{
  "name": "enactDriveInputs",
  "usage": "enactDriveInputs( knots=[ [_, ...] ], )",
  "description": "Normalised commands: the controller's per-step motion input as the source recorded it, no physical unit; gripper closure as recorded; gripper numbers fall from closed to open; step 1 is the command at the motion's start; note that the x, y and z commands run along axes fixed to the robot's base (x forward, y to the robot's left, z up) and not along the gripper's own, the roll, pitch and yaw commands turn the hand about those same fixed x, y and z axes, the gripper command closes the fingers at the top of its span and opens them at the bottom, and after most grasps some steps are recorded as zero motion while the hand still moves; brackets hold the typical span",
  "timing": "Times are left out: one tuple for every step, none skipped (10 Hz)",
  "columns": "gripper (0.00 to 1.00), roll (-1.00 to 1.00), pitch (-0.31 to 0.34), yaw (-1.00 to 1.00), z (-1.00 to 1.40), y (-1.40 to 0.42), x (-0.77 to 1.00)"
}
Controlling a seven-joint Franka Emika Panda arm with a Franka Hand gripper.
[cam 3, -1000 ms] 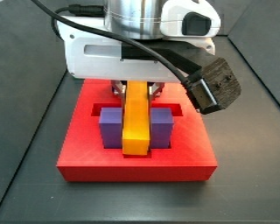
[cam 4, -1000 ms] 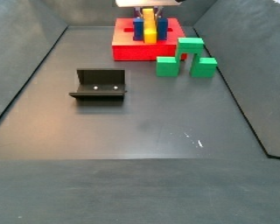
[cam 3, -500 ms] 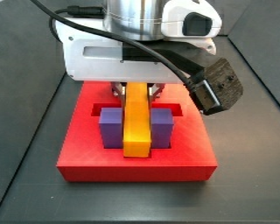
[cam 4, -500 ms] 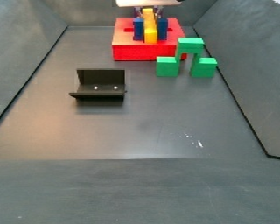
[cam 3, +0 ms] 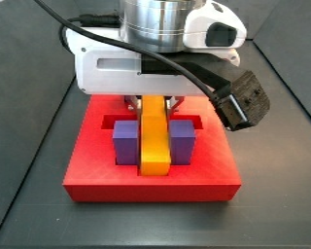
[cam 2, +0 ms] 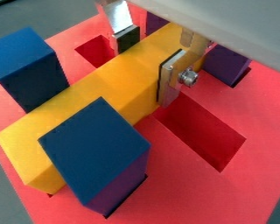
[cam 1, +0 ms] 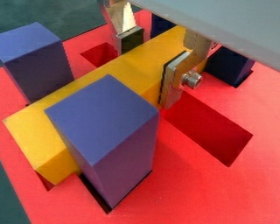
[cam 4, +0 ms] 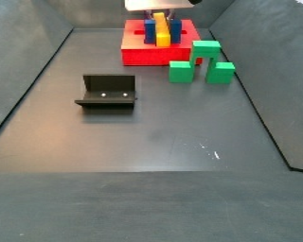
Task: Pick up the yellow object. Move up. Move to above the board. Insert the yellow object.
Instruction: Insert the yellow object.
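Gripper [cam 1: 154,54] sat over the red board [cam 3: 93,180], jaws clenched on the far end of the yellow bar [cam 1: 95,114]. The bar lay between two purple posts [cam 3: 123,144], low in the board's slot, in both wrist views. Green blocks [cam 4: 199,64] stood beside the board; fixture [cam 4: 107,93] well apart on the tabletop [cam 4: 154,151].

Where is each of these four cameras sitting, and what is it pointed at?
Wrist views: ride on the arm, look down at the yellow object in the gripper, over the board.
Close side view: faces the board from low in front; gripper body fills the top.
Far side view: looks across the floor past fixture and green blocks.
All show the yellow object.
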Motion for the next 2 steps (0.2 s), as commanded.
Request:
enactDriveInputs(
  knots=[
    [1.00, 0.00, 0.009, 0.00, -0.03, 0.00, 0.00],
    [1.00, 0.00, 0.000, 0.00, 0.00, 0.00, 0.00]
  ],
)
